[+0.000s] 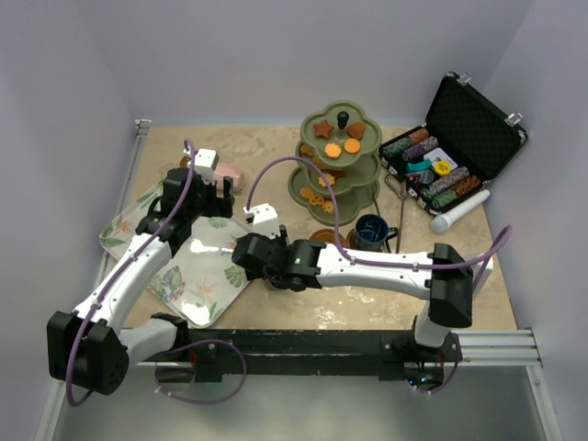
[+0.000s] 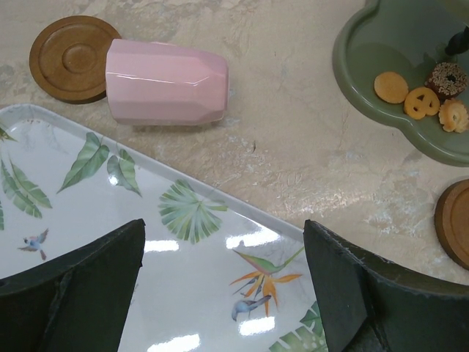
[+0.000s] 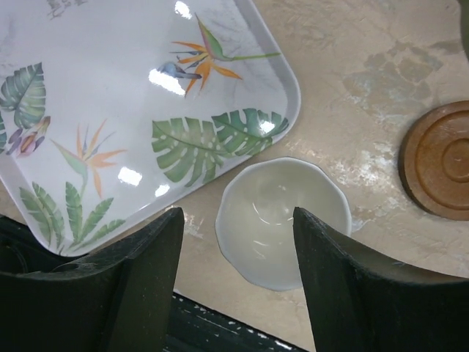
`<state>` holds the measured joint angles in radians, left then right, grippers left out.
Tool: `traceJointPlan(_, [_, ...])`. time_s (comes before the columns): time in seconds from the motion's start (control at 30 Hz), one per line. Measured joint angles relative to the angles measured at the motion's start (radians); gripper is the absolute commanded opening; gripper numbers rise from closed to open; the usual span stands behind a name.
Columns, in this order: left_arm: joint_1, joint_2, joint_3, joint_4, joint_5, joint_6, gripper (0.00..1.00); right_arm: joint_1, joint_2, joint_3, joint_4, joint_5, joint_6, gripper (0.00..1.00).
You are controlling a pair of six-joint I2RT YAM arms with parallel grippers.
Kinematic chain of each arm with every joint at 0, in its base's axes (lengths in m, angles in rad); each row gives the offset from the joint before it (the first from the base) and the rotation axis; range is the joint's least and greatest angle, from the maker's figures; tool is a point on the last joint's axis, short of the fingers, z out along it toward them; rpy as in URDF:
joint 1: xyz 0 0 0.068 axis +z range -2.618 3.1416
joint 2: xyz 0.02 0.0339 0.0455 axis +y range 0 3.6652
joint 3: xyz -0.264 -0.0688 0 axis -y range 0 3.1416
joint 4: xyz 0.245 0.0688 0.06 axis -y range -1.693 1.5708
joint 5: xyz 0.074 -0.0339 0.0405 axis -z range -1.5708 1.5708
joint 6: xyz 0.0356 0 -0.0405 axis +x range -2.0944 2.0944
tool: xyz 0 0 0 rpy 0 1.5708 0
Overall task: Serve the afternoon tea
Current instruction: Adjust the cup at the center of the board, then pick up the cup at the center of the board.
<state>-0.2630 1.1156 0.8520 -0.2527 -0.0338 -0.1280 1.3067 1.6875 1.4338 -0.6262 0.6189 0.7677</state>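
With the right gripper spread over the upright cream ceramic cup just off the leaf-patterned white tray, cup-setting seems underway; next, I judge, the wide-spread left gripper must right the toppled pink faceted cup beyond that tray.

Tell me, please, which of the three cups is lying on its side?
The pink cup, beside a saucer; the cream cup and navy cup stand upright.
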Motion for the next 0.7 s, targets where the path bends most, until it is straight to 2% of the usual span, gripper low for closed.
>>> traceJointPlan(0.1, [0.000, -0.003, 0.000, 0.000, 0.000, 0.000, 0.94, -0.001, 0.045, 0.000, 0.027, -0.021, 0.004, 0.61])
traceJointPlan(0.23, [0.000, -0.007, 0.000, 0.000, -0.001, 0.000, 0.94, -0.001, 0.101, -0.018, 0.059, -0.055, 0.011, 0.50])
traceJointPlan(0.33, [0.000, -0.009, 0.000, 0.000, -0.001, 0.000, 0.94, -0.001, 0.115, -0.050, 0.079, -0.074, 0.010, 0.34])
traceJointPlan(0.47, [0.000, -0.009, 0.000, -0.001, -0.001, 0.000, 0.94, -0.001, 0.117, -0.090, 0.131, -0.094, -0.005, 0.00])
traceJointPlan(0.7, [0.000, -0.009, 0.000, 0.000, -0.003, 0.000, 0.94, -0.005, 0.068, -0.133, 0.177, -0.111, -0.136, 0.00])
